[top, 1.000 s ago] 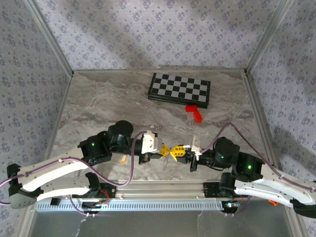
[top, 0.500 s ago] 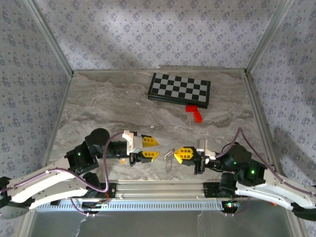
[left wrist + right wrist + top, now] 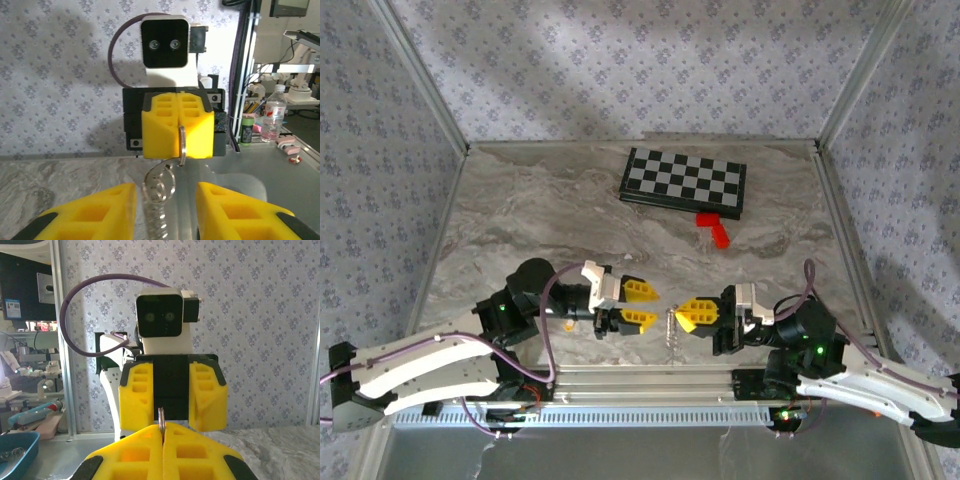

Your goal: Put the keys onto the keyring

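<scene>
The counter (image 3: 520,220) shows one chessboard (image 3: 683,182) and one red block (image 3: 714,229) toward its far edge, one keyring (image 3: 670,325) near its front edge, plus one left end effector (image 3: 645,305) and one right end effector (image 3: 685,316).

Keyring (image 3: 670,326) at right tool (image 3: 684,317) tip

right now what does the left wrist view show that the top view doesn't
Left wrist view: the keyring edge-on, pinched between the closed pads of the right gripper, with smaller loops and a beaded chain hanging below, and a water bottle in the background. Top view: the chessboard, the red block near it, and the table. Shared: the open left gripper facing the shut right gripper, with the keyring between them.
</scene>
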`<state>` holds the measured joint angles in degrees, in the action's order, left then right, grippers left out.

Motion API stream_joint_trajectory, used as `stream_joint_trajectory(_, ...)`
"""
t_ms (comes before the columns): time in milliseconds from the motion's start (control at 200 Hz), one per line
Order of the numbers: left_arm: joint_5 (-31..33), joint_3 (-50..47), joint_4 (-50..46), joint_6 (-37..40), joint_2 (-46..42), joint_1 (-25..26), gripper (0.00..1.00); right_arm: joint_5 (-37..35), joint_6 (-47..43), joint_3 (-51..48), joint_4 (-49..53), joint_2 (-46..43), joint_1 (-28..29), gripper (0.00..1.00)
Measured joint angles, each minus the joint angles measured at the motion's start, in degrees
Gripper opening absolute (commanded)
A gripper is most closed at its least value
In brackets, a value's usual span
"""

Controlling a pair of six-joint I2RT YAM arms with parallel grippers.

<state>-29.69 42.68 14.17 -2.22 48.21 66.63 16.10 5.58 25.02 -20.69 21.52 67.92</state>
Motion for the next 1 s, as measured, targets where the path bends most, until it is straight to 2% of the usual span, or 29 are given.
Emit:
stream_joint_trajectory(190, -1.0, 0.0, 1.4, 0.0, 1.6, 0.9, 0.35, -0.2, 0.0, -0.9, -1.6, 0.4, 0.0, 0.0)
stream_joint_trajectory(535, -1.5, 1.6, 2.6, 0.0, 4.0, 1.0, 0.25, -0.2, 0.0, -1.7, -2.3, 0.6, 0.0, 0.0)
stream_joint_trajectory(635, -1.7, 1.8, 2.7, -0.1, 4.4, 1.0, 0.19, -0.3, 0.0, -1.7, -2.3, 0.7, 0.0, 0.0)
stream_joint_trajectory(815, -2.1, 2.3, 2.7, 0.2, 5.2, 1.0, 0.0, -0.7, 0.0, -1.7, -2.3, 0.6, 0.0, 0.0)
stream_joint_trajectory(970, -1.6, 2.9, 1.3, 0.7, 5.2, 1.1, 0.0, -1.5, -0.1, -1.6, -1.7, 0.6, 0.0, 0.0)
stream_joint_trajectory(1000, -1.1, 3.3, 0.2, 1.2, 5.1, 1.1, 0.0, -1.9, -0.3, -1.4, -1.0, 0.6, 0.0, 0.07)
